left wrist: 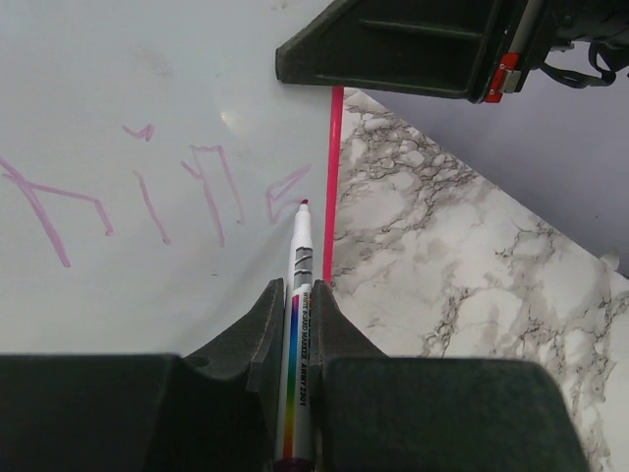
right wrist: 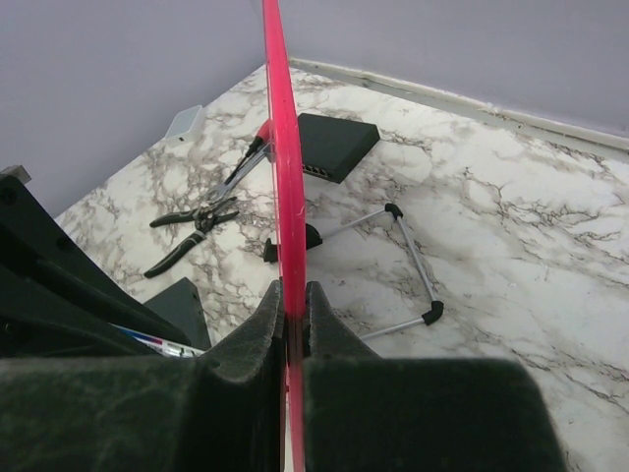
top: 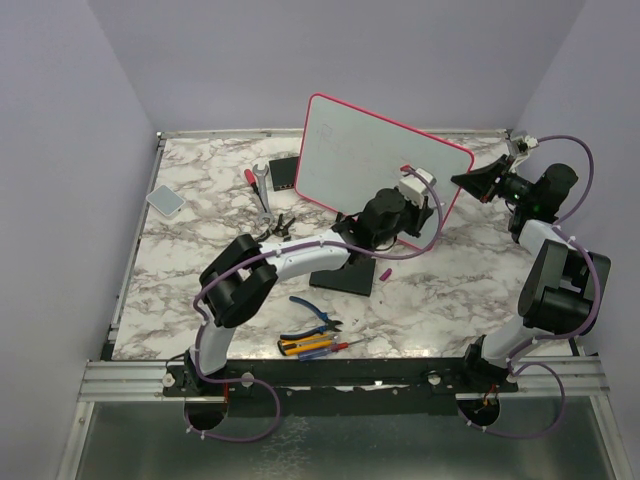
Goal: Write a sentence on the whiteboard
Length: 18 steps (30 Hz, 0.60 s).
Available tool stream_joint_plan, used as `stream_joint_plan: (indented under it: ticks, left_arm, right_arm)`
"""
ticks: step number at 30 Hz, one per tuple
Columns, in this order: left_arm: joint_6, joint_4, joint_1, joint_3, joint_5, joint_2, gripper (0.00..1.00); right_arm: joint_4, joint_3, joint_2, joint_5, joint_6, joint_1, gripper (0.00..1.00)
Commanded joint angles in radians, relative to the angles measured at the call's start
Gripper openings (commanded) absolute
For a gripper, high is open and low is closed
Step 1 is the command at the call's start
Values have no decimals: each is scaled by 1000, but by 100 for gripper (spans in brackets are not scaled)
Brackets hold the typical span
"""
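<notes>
Left arm writing, right arm holding still, both arms at the whiteboard (top: 375, 150). The board stands tilted up on edge at the far middle of the marble table (top: 450, 290), writing face toward the arms, pink-red frame all round.

Left gripper (left wrist: 298, 295): fingers pinched narrow on a white marker (left wrist: 301, 246) with a rainbow stripe down its barrel. The pink tip points at the board face, just beside the board's right frame edge. Contact between tip and surface: cannot tell from the left wrist view.

Right gripper (right wrist: 292, 295): fingers clamped narrow on the board's pink frame, which runs edge-on straight up the right wrist view. In the overhead view this gripper (top: 475, 180) sits at the board's right edge.

The sentence (left wrist: 147, 197): thin pink strokes across the white surface, the last stroke ending near the marker tip (lettering too faint and angled to read).

Behind the board, in the right wrist view: a thin wire support leg with black feet (right wrist: 413, 265) resting on the marble.

Other items on the table:
- flat black slab (top: 285, 172), behind the board's left edge
- small grey pad (top: 165, 199), far left
- wrench (top: 262, 185)
- black pliers (top: 278, 228)
- blue-handled pliers (top: 318, 312) and screwdrivers (top: 315, 345) near the front
</notes>
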<state>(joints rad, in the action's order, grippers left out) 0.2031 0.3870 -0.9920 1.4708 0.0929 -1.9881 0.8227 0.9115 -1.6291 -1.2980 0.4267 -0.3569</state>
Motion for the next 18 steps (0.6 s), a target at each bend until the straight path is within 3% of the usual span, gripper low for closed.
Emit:
stream_joint_plan:
  ticks: [1, 11, 18]
  left_arm:
    - [9, -2, -13, 37, -23, -39, 0]
    - [10, -2, -15, 47, -20, -40, 0]
    - [-5, -3, -15, 6, -14, 62, 0]
  right_arm:
    - [6, 6, -25, -29, -18, -1, 1]
    - [6, 4, -24, -27, -18, -2, 1]
    - [6, 1, -22, -26, -20, -2, 1]
